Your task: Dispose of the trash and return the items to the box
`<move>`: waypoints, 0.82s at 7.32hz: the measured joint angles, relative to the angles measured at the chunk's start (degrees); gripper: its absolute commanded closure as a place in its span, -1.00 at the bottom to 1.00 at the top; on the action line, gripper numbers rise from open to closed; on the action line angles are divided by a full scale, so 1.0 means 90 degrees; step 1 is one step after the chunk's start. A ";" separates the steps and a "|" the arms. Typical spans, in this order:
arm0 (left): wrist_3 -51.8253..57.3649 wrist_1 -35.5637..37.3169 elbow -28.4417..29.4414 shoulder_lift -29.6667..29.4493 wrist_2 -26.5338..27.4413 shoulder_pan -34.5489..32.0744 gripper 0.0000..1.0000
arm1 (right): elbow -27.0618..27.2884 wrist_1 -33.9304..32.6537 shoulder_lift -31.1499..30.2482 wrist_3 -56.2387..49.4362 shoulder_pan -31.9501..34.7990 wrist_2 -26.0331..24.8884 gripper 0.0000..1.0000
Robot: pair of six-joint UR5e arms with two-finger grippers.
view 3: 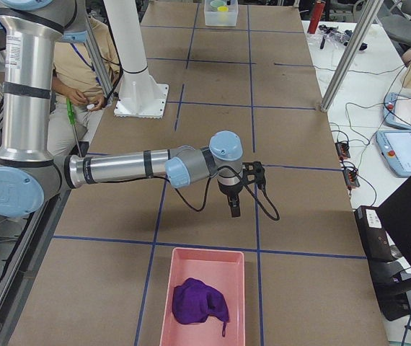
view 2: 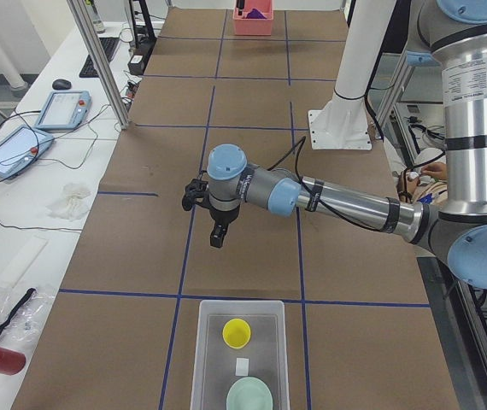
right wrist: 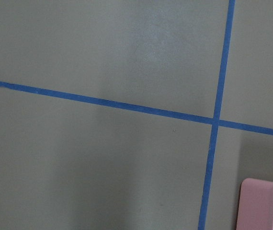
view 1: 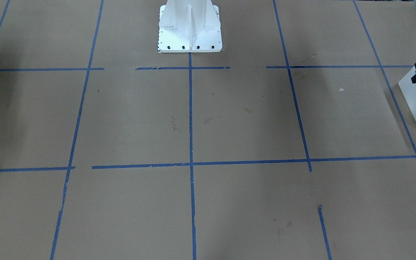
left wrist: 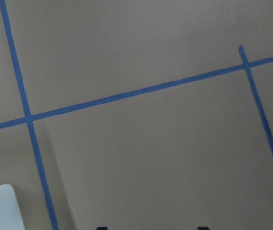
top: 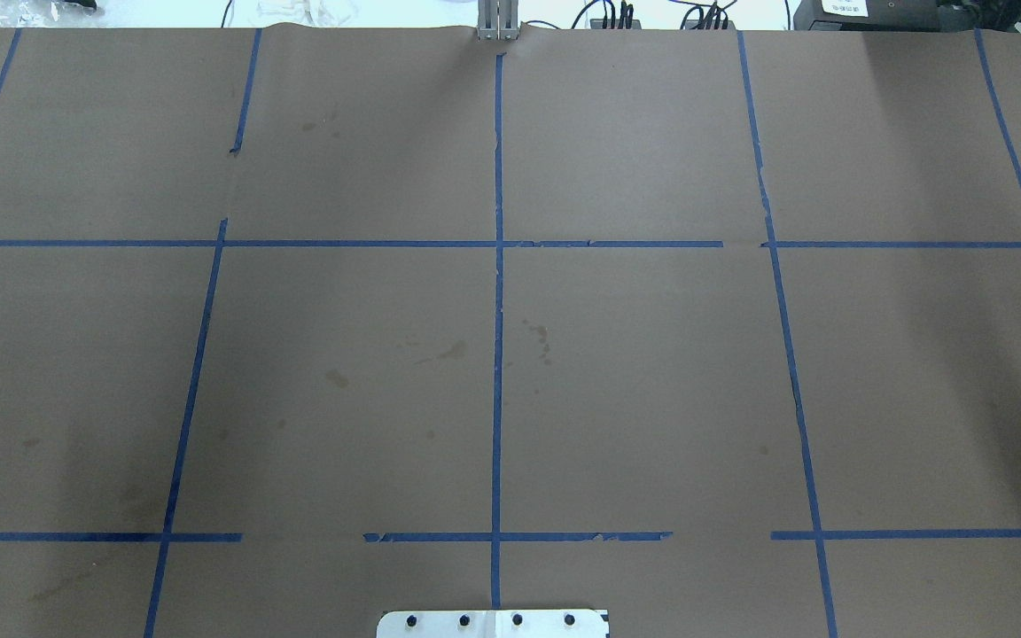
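Observation:
The frosted-white box [view 2: 202,369] stands at the table's left end, and its wall also shows in the front view [view 1: 415,103]. In it are the yellow cup [view 2: 237,332], the mint-green bowl [view 2: 249,395] and a small white scrap [view 2: 242,366]. My left gripper [view 2: 217,234] hangs above the table just short of the box and holds nothing. Its two fingertips [left wrist: 101,228] show wide apart at the bottom of the left wrist view. My right gripper [view 3: 234,207] hangs above the table near a pink bin [view 3: 164,304]. I cannot tell whether it is open or shut.
The pink bin holds a crumpled purple cloth [view 3: 200,301], and its corner shows in the right wrist view [right wrist: 266,205]. The white robot pedestal [view 1: 190,27] stands at the table's robot side. Blue tape lines grid the brown table. A seated person [view 3: 90,65] is behind the robot.

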 measured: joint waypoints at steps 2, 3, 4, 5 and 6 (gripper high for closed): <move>-0.0002 -0.0003 0.0177 0.0041 0.0016 -0.0090 -1.00 | 0.0008 -0.0147 0.0014 -0.0015 -0.0044 0.0105 -1.00; 0.0017 -0.0034 0.0273 0.0033 0.0012 -0.0264 -1.00 | 0.0002 -0.0168 0.0010 -0.0014 -0.0045 0.0162 -1.00; 0.0035 -0.0085 0.0313 0.0004 0.0004 -0.0488 -1.00 | 0.0002 -0.0158 -0.0009 -0.0010 -0.0043 0.0180 -1.00; 0.0049 -0.0106 0.0322 -0.0037 0.0001 -0.0771 -1.00 | 0.0003 -0.0131 -0.0040 -0.0005 -0.0042 0.0175 -1.00; 0.0046 -0.0111 0.0359 -0.0088 0.0012 -0.1027 -1.00 | 0.0001 -0.0111 -0.0076 -0.0003 -0.0038 0.0176 -1.00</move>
